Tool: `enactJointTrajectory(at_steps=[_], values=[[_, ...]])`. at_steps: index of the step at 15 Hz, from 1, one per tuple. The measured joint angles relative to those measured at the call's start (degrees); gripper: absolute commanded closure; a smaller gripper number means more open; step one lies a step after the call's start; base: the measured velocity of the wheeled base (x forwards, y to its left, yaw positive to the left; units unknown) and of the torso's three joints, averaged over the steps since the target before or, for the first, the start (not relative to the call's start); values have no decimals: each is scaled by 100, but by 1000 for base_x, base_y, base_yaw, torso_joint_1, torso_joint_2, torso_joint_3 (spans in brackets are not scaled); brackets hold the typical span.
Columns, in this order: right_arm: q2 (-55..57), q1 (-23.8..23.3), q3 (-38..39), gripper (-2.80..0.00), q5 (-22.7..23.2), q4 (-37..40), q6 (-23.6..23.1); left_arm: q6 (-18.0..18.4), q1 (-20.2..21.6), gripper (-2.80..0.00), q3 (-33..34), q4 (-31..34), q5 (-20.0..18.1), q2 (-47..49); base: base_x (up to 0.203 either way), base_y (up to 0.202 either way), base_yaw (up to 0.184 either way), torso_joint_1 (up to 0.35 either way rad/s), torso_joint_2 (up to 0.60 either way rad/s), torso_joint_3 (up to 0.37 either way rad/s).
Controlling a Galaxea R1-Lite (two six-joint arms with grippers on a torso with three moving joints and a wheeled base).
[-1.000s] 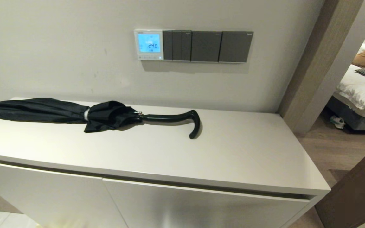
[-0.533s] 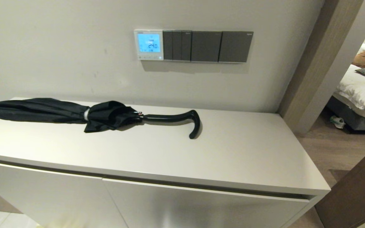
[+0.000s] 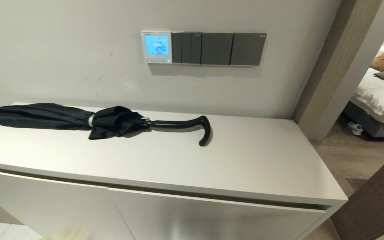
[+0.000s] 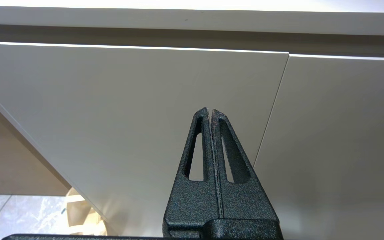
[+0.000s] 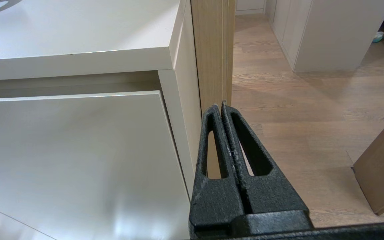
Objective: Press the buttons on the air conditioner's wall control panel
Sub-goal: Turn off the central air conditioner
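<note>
The air conditioner's wall control panel (image 3: 156, 47) is fixed on the wall above the cabinet (image 3: 245, 173). Its screen is lit blue and shows 24.0. The buttons (image 3: 158, 60) make a small pale row along the bottom edge of the panel, below the screen. The dark grey switch plates (image 3: 218, 49) touch the panel on its right side, in one line. Below the panel a black umbrella (image 3: 78, 120) lies flat on the cabinet top, its curved handle under the switch plates. The left gripper (image 4: 210, 110) is low, in front of the cabinet doors, under the cabinet top; its fingers are pressed together and hold nothing. The right gripper (image 5: 220, 106) is low near the right corner of the cabinet, beside the wooden door frame (image 5: 212, 50); its fingers are also closed together and empty.
</note>
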Motion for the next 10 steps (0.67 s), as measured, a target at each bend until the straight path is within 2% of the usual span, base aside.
enactJointTrajectory(at_steps=[10], values=[[0,0,0,0,0,0,-1,0,0,0,7,-5,-2,0,0,0,0,0,0,0]])
